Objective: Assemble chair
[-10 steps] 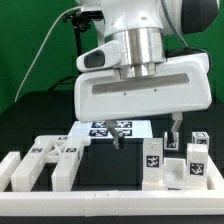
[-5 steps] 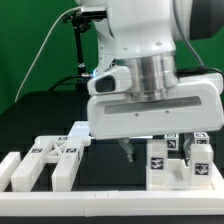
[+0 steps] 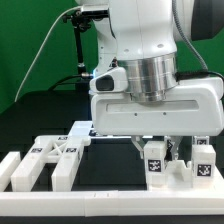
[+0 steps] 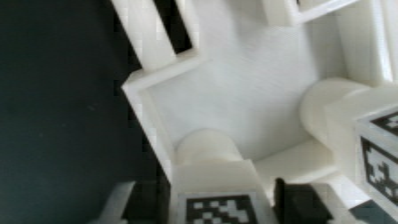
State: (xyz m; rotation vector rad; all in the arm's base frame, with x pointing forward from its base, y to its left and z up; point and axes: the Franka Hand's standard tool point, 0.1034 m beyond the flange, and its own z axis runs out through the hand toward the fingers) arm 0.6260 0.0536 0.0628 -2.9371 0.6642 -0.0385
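Observation:
The chair is in loose white parts. On the exterior view's right stands a cluster of them with an upright tagged post (image 3: 153, 163) and a second tagged post (image 3: 205, 160) beside it. My gripper (image 3: 154, 152) is low over this cluster, its fingers on either side of the first post. In the wrist view the post's tagged top (image 4: 221, 208) sits between my dark fingers (image 4: 153, 203), which press flush on both its sides; my gripper (image 4: 222, 200) is shut on it. A flat white plate (image 4: 231, 95) spreads beyond the post. More tagged bars (image 3: 52, 160) lie at the left.
A low white border rail (image 3: 100, 196) runs along the front edge. A corner of the marker board (image 3: 79, 129) shows behind the left bars, the remainder hidden by my arm. Black tabletop (image 3: 105, 165) separates the two groups of parts.
My arm has moved toward the exterior view's right and dropped lower over the right-hand cluster. The jaws have narrowed from wide open onto the tagged post.

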